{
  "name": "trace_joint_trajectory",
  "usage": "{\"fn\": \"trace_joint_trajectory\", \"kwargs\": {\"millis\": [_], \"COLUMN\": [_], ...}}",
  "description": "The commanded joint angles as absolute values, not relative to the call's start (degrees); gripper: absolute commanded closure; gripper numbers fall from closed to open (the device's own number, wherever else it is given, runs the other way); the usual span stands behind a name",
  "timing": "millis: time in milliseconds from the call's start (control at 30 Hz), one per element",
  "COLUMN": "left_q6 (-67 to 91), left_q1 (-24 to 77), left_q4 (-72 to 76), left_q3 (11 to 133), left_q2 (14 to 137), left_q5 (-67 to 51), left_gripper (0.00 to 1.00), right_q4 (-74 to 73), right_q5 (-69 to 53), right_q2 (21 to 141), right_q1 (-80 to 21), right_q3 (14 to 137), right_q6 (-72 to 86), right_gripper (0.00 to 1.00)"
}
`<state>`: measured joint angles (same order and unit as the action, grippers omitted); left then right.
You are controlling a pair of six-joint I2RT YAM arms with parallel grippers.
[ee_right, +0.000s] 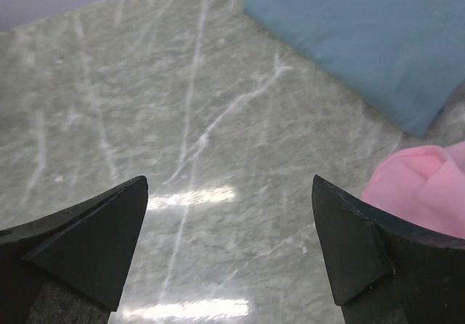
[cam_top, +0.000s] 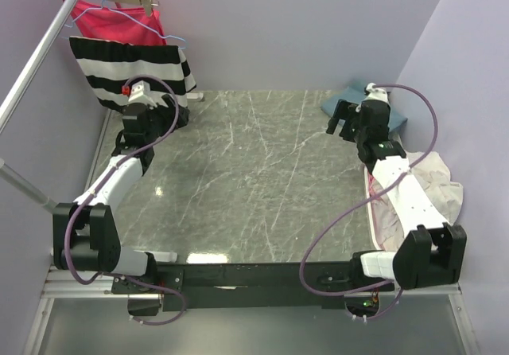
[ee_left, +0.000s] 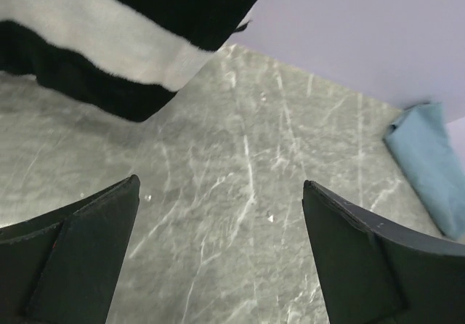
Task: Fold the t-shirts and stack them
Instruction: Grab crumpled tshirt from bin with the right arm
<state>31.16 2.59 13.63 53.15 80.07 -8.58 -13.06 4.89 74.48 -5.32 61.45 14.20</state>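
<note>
A folded teal-blue t-shirt (cam_top: 398, 110) lies at the table's back right corner. It also shows in the right wrist view (ee_right: 363, 41) and the left wrist view (ee_left: 429, 164). A crumpled pile of pale white and pink t-shirts (cam_top: 433, 184) lies at the right edge, partly under the right arm; a pink fold of it (ee_right: 421, 186) shows beside my right finger. My right gripper (cam_top: 342, 124) (ee_right: 229, 180) is open and empty over bare marble just left of the teal shirt. My left gripper (cam_top: 176, 116) (ee_left: 219, 182) is open and empty at the back left, below the striped garment.
A black-and-white striped garment (cam_top: 131, 72) (ee_left: 109, 41) and a red-pink garment (cam_top: 111, 21) hang from a metal rack (cam_top: 40, 52) at the back left. The grey marble table (cam_top: 254, 180) is walled by lilac panels behind and at the right.
</note>
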Motion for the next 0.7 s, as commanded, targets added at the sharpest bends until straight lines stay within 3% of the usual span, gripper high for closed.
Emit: {"fn": "trace_joint_trajectory", "kwargs": {"millis": [0, 67, 233, 367, 400, 667], "left_q6": [28.5, 28.2, 29.7, 30.8, 30.1, 32.7], "left_q1": [4.0, 4.0, 1.9, -4.6, -5.3, -5.2], "left_q4": [4.8, 2.0, 1.2, 4.5, 5.4, 15.1], "left_q3": [58.7, 58.7, 54.9, 53.4, 53.3, 51.9], "left_q2": [78.6, 78.3, 76.4, 76.5, 77.1, 83.8], "left_q5": [-0.2, 3.1, 4.6, -9.2, -18.5, -40.6], "left_gripper": [0.01, 0.00, 0.01, 0.01, 0.00, 0.00], "right_q4": [-12.0, -12.4, -17.0, -18.2, -17.5, -22.2], "right_q5": [-3.2, -9.7, -3.0, -0.1, 1.4, 26.5], "right_q2": [68.1, 68.1, 67.1, 63.5, 60.9, 51.0], "right_q1": [-2.3, -0.3, -0.3, -0.3, -0.3, 4.4], "right_q3": [58.6, 57.6, 55.8, 52.4, 49.9, 45.9], "right_q6": [19.2, 22.1, 23.1, 23.6, 23.6, 26.1], "right_gripper": [0.00, 0.00, 0.00, 0.00, 0.00, 0.00]}}
